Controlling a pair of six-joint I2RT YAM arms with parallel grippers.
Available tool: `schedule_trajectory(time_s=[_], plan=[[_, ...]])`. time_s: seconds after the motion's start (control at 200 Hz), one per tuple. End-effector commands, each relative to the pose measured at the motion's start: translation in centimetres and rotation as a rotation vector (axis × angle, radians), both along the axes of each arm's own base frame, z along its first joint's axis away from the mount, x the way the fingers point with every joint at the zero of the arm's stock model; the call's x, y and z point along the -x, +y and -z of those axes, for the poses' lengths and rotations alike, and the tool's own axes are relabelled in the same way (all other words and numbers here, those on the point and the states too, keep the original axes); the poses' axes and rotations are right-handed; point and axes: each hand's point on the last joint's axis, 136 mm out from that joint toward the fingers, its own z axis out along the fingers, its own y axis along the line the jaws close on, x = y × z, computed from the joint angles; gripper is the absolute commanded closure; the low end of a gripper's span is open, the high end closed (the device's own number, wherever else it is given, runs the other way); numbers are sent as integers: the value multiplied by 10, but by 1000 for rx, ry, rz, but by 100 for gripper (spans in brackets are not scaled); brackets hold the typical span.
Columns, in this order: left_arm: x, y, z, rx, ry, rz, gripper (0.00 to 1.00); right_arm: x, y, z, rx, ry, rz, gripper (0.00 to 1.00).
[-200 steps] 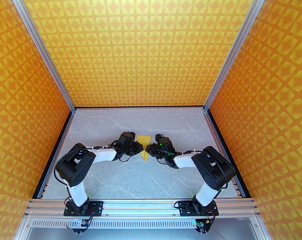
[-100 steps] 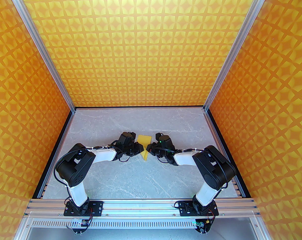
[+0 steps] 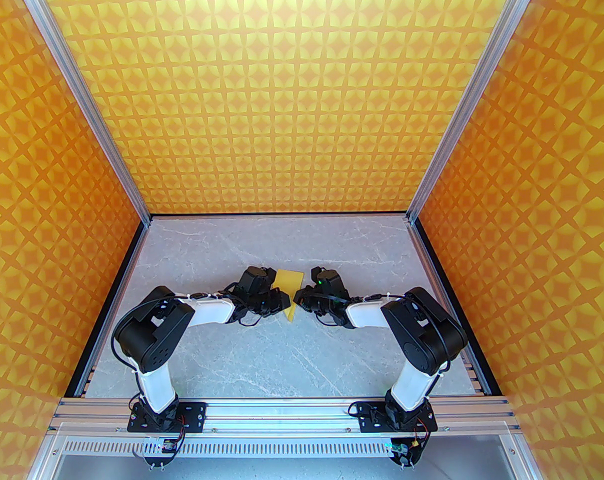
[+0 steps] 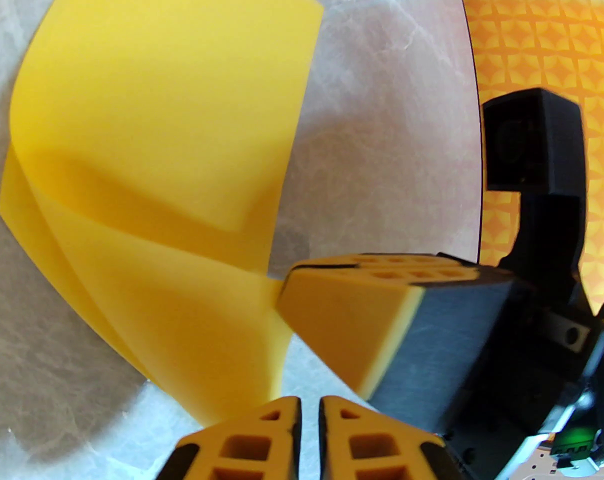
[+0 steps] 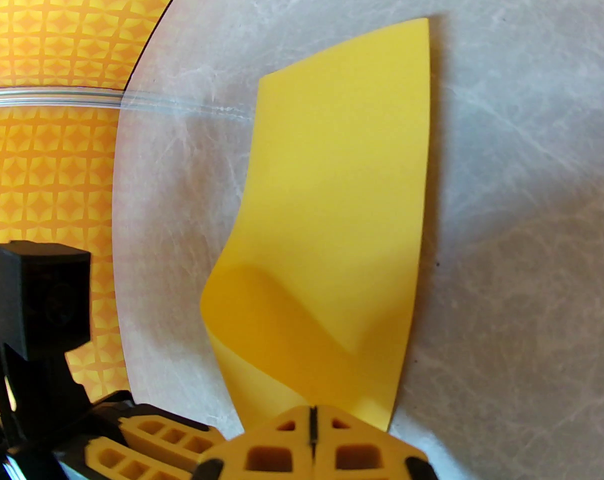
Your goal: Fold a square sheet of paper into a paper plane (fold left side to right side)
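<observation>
A yellow sheet of paper [image 3: 288,282] is lying on a grey marble table [image 3: 207,358], about midway across it, directly between 2 black robot arms that are reaching in from either side. Its long axis is running away from the arm bases, from near to far. The far part is lying flat. The near part is lifting off the table, its left side curling up and over toward the right in a soft, uncreased roll with a shadow under it. The paper is plain and bright, with clean straight edges and no sharp fold line showing.

The right gripper [image 5: 312,423] is sitting at the near right edge of the paper with its fingers pressed fully together. It appears to be pinching the curled-over corner, though the contact itself is hiding behind the fingertips. The left gripper [image 4: 309,418] is hovering just beside the near left edge, its fingers nearly together with a thin slit between them and nothing showing in that slit. The right gripper is the nearer of the 2 to the paper, and the lifted flap is leaning its way.
</observation>
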Motion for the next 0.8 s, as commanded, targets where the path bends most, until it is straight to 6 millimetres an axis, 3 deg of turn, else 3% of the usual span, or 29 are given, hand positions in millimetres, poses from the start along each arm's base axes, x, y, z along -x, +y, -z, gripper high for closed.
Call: schedule_trajectory(time_s=[0.0, 0.795], plan=[[8, -1, 12, -2, 12, 35, 84, -5, 1, 0, 6, -6, -19, 100], [13, -2, 23, 0, 39, 50, 84, -15, -3, 12, 27, 14, -11, 100]])
